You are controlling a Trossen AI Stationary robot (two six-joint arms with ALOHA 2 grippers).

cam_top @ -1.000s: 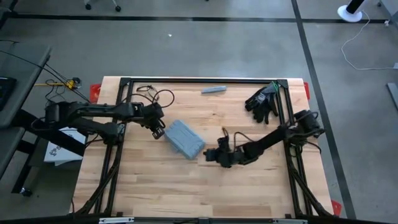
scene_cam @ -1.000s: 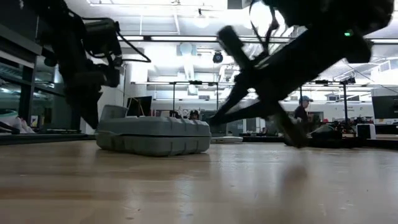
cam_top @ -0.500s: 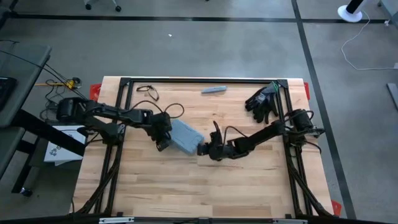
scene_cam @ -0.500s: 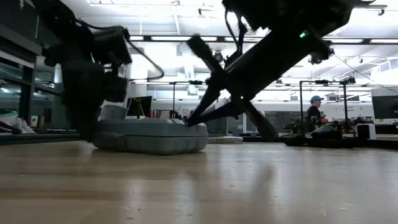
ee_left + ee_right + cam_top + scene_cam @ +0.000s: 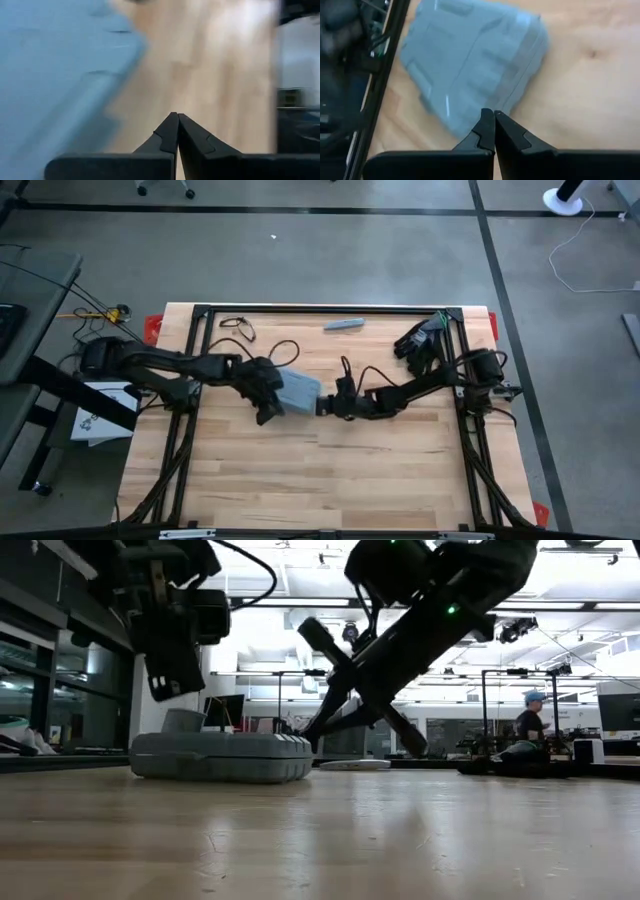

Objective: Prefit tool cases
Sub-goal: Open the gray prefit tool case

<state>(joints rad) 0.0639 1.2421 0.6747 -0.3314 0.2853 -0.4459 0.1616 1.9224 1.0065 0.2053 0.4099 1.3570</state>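
One tool case point(image 5: 298, 392) closed, flat on table point(image 5: 300, 480) | left claw point(image 5: 264, 416) together | right claw point(image 5: 322, 406) together

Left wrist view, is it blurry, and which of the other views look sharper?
Left wrist view: yes, the grey-blue plastic tool case smears into the wooden table, only the shut left end effector is crisp. Right wrist view: mildly soft. High view: sharp. Low view: arms are backlit silhouettes.
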